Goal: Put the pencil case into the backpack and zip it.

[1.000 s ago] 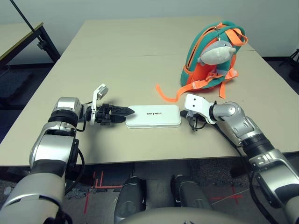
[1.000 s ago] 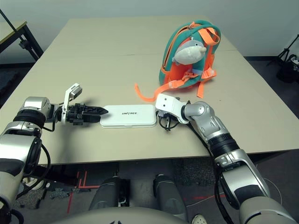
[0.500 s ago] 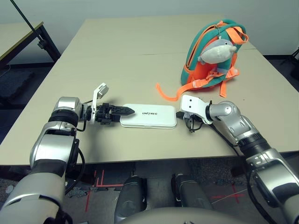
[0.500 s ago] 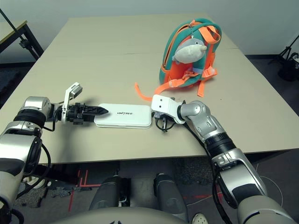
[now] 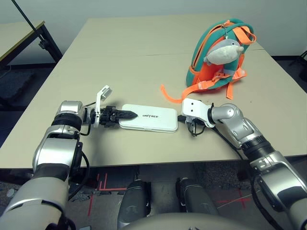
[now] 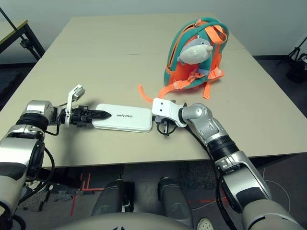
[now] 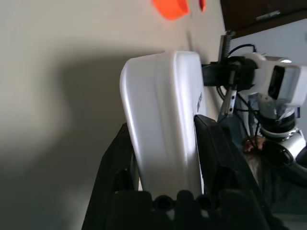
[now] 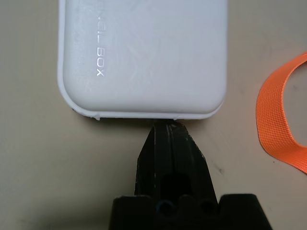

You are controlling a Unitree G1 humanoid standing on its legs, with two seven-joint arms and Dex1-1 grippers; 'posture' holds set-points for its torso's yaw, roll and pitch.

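Case, one, lies flat on one table in the left eye view, between two grippers; one backpack stands behind with one plush shark. In the left wrist view, the left gripper clamps the case between two fingers. In the right wrist view, the right gripper is closed, two fingertips together at the case's end, one orange strap nearby.

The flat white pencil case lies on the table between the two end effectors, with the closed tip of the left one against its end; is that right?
Not quite: it is the right end effector whose closed tip is at the end of the flat white pencil case, as the right wrist view shows.
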